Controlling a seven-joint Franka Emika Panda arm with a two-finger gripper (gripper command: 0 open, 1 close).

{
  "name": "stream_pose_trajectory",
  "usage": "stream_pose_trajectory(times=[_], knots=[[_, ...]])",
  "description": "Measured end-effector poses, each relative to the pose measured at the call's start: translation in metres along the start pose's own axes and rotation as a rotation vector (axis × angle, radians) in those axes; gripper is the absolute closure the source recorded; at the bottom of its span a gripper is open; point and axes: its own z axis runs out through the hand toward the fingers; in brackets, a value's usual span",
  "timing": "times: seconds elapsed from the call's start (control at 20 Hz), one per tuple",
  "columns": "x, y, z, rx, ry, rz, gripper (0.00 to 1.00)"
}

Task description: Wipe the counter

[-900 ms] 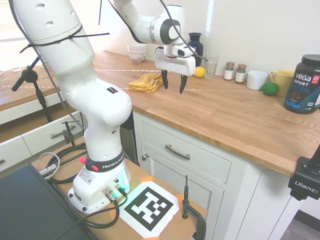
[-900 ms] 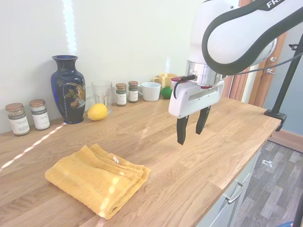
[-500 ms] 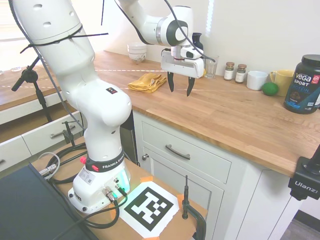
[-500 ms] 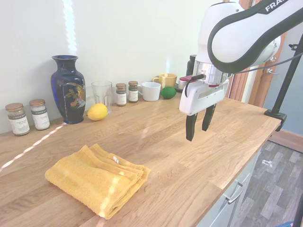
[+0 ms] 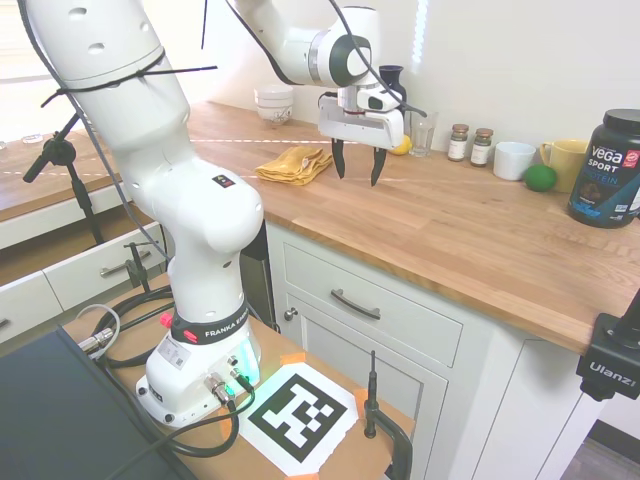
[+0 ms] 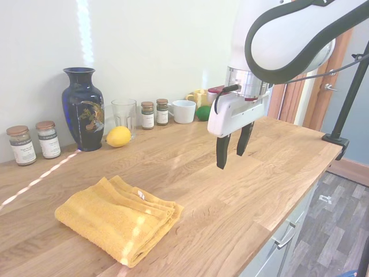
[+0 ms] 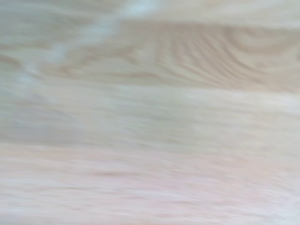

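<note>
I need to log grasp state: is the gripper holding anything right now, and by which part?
Nothing. The gripper is open and empty above the counter; the yellow towel lies folded, untouched.

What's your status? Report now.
Gripper open, empty, above counter. Yellow towel folded, untouched, apart from gripper. Nothing between them.

Both exterior views were bright and sharp; a sunlit streak crossed the counter (image 6: 40,176) near the vase (image 6: 83,109). The wrist view was blurred.
</note>
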Motion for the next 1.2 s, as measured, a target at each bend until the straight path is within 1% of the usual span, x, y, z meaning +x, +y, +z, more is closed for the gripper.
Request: stream_pose_trajectory(times=[0.4,0.65,1.2], knots=[[-0.031,-0.073,-0.025,-0.001,0.016,-0.065,0.00],[-0.044,-0.114,-0.032,-0.005,0.010,-0.102,0.00],[-0.077,-0.184,-0.014,-0.048,0.008,-0.171,0.00]])
